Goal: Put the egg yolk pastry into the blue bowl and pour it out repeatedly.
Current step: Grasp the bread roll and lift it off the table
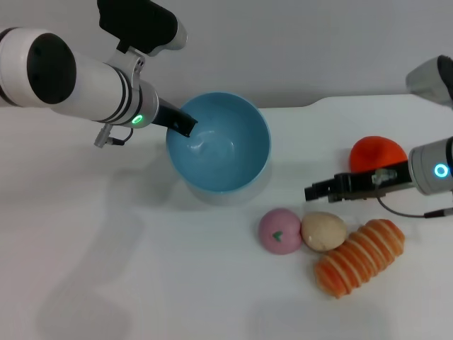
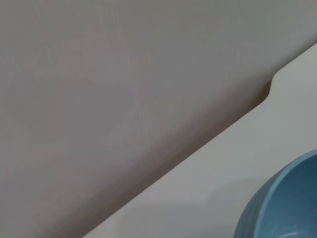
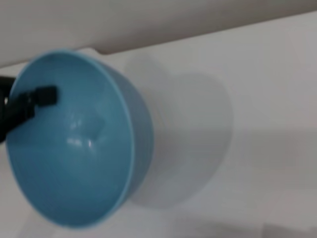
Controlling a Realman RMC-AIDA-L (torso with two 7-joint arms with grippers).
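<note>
I hold the blue bowl point(image 1: 219, 145) by its rim with the left gripper point(image 1: 182, 125), one finger inside the wall and closed on it. The bowl is empty and, in the right wrist view, tipped with its mouth toward that camera. The egg yolk pastry point(image 1: 324, 231) lies on the white table point(image 1: 106, 269) below and to the right of the bowl, touching the pink ball point(image 1: 279, 231) on one side and the ridged bread point(image 1: 359, 256) on the other.

I judge the step in hand to be the reach for the pastry. The right gripper point(image 1: 311, 191) hovers just above it, near the orange ball point(image 1: 376, 153); I cannot tell how its fingers stand. The next move calls for a descent onto the pastry alone, without nudging its two neighbours.

Only the head view shows the pastry and right gripper. The right wrist view shows the bowl's bare interior point(image 3: 74, 144) and the left finger point(image 3: 42, 96). The left wrist view gives only a sliver of bowl point(image 2: 282, 203).
</note>
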